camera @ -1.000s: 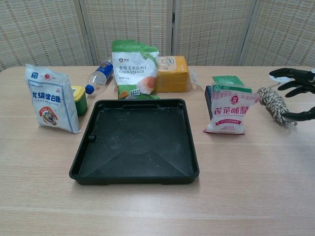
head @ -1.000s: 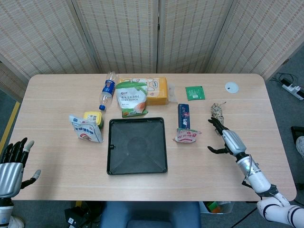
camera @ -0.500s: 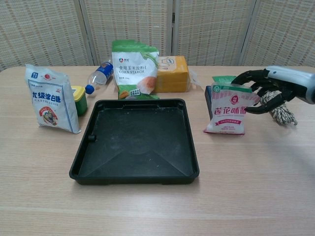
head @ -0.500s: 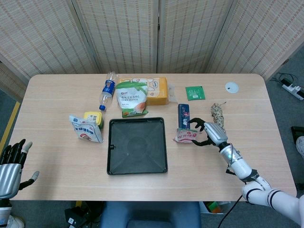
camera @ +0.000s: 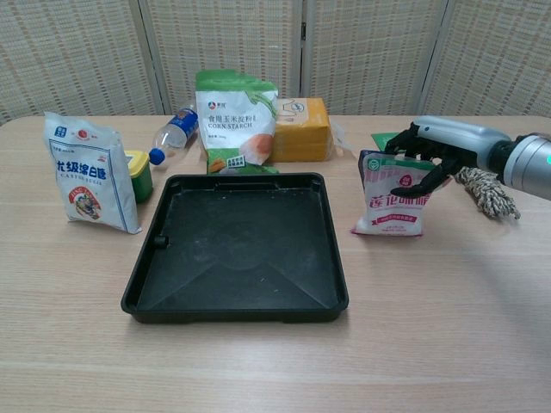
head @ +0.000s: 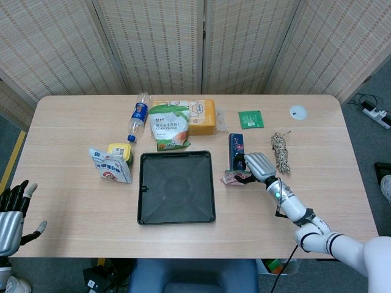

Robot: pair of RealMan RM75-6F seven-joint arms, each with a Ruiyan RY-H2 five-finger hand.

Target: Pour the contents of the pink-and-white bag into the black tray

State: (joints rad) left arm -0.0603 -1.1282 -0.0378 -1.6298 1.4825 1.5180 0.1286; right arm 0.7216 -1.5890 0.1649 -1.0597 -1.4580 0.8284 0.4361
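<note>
Right hand (camera: pixel 428 157) clamping the top of the pink-and-white bag (camera: pixel 393 196), beside the black tray (camera: pixel 237 248). Risking a slip or early spill, gripping so high. Left hand (head: pixel 12 210) idling, fingers apart.

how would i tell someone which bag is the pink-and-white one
Start at the black tray in the table's middle and go to its right edge. The pink-and-white bag stands just beside it, the only bag with the right hand's fingers around its top; the others are green or blue-and-white.

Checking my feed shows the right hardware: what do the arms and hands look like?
The right hand has a silver back and black fingers, on a silver forearm with a small green light and a white upper section. The left hand matches: silver back, black fingers with pale tips. A loose black cable hangs from the right arm.
</note>
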